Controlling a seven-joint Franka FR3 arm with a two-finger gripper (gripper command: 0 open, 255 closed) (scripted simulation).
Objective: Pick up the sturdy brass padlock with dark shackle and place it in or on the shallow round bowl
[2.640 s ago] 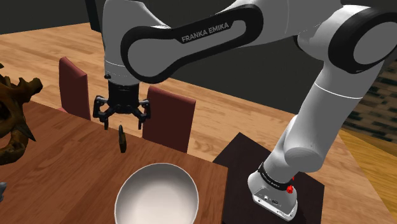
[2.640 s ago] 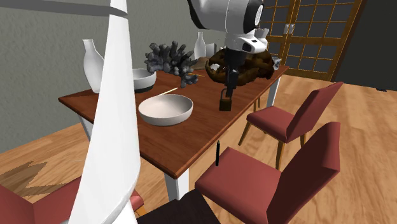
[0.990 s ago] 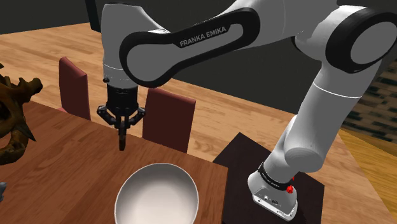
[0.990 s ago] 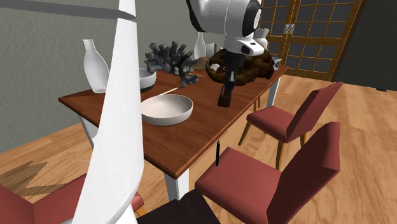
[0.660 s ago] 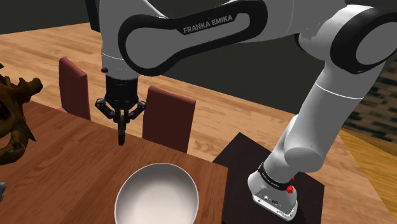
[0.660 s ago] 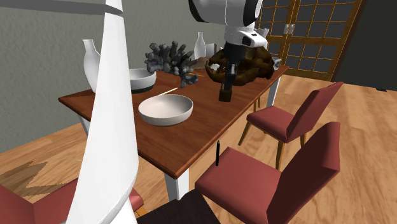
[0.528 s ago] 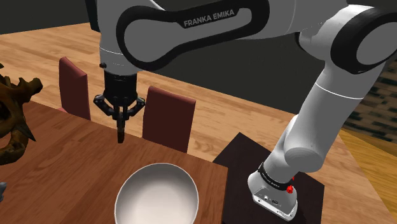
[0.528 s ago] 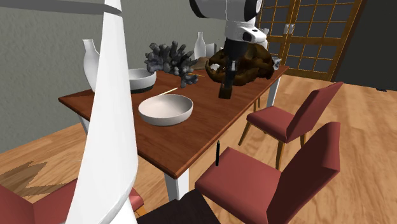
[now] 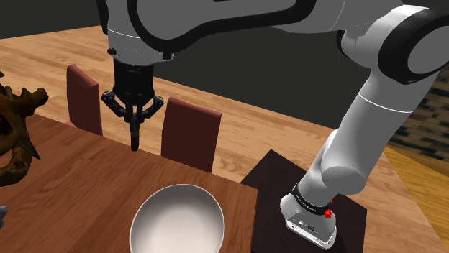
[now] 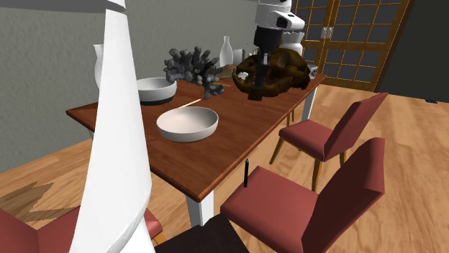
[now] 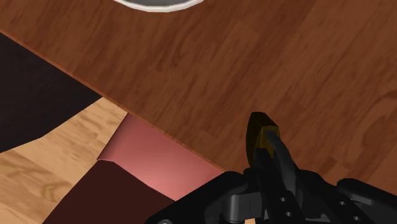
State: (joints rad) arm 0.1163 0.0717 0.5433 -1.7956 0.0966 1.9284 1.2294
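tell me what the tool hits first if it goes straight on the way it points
Probably the table, near its edge, not the bowl; the padlock in the tool would touch first. Depth is unclear.

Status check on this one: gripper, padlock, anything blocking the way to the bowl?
Gripper shut on padlock, pointing down. Padlock hanging above the table, short of the bowl. Bowl empty; bare wood between them.

- glossy white rounded arm links (image 9: 374,108), black joint bands (image 9: 421,56)
- all-black two-finger gripper (image 9: 134,139), angular linkage
- white base block (image 9: 309,223), small red button (image 9: 328,213), dark ring (image 9: 306,198) above
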